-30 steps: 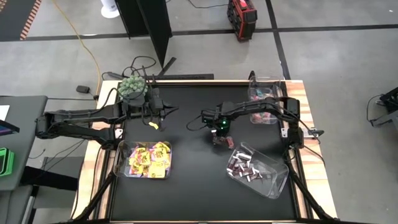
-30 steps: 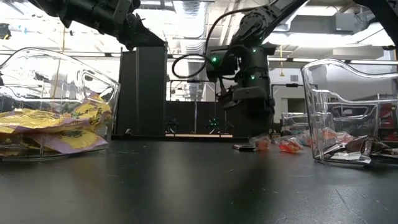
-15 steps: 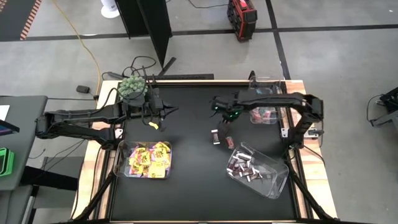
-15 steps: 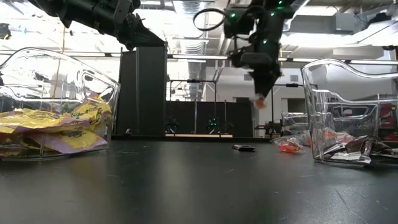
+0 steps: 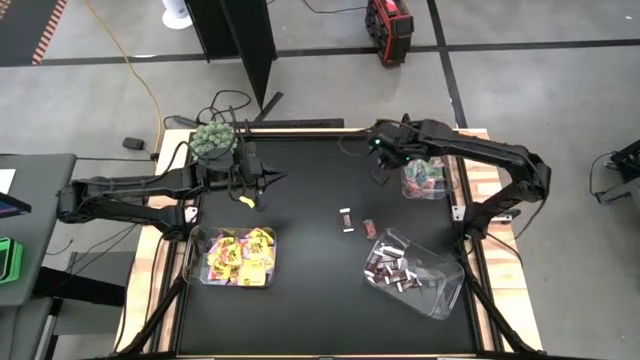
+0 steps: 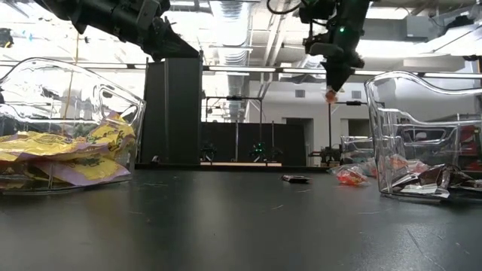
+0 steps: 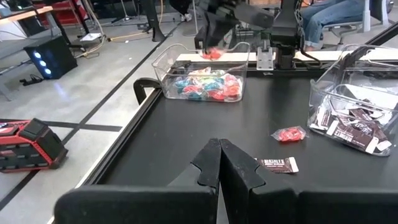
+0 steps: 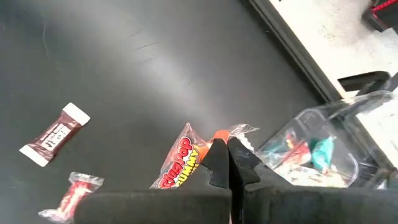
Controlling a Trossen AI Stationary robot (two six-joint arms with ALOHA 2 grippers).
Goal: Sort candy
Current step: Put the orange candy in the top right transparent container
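My right gripper (image 5: 383,168) hangs high over the table's far right part, just left of the clear bin of teal-and-pink candy (image 5: 428,180). It is shut on a red-orange wrapped candy (image 6: 330,95). A dark brown mini bar (image 5: 347,218) and a red wrapped candy (image 5: 369,227) lie flat on the black table. My left gripper (image 7: 219,163) is held shut in the air over the far left part, with nothing between its fingers. My right gripper pinches the red-orange candy by one end of its wrapper (image 8: 202,152) between its two fingers. The fingers come from above, slanting down. The candy hangs below the fingertips (image 6: 331,81), lifted well clear of the table.
A clear bin of yellow packets (image 5: 232,256) stands at the near left and a clear bin of dark bars (image 5: 415,272) at the near right. A fuzzy green ball plant (image 5: 212,138) sits at the far left corner. The table's middle is black surface, bare but for the dark bar and the red candy.
My right gripper was low at the candies in the table's middle. It has risen with the red-orange candy and swung toward the far right, toward the teal-and-pink bin, tipping as it went. The dark bar and one red candy stay on the table.
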